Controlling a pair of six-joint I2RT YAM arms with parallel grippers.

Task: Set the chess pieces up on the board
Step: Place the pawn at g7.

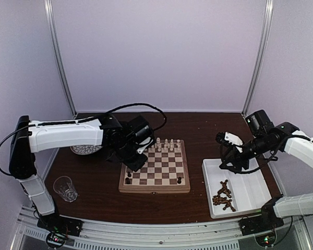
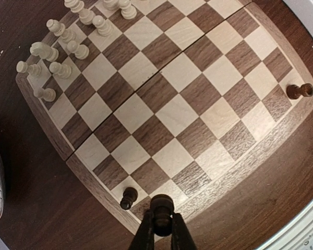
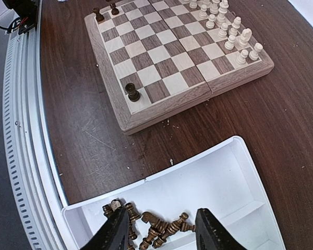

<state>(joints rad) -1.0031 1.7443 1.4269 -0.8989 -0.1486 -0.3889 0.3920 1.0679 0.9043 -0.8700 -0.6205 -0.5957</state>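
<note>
Left end effector (image 2: 161,221) clamps a round-headed dark wooden piece (image 2: 161,204), perhaps a pawn; right end effector (image 3: 161,224) spread over white tray (image 3: 219,166).

Matt wooden board (image 3: 167,57) and wooden chess pieces (image 3: 131,92), scuffed dark wood table (image 3: 94,151), smooth white plastic tray (image 3: 208,177).
</note>
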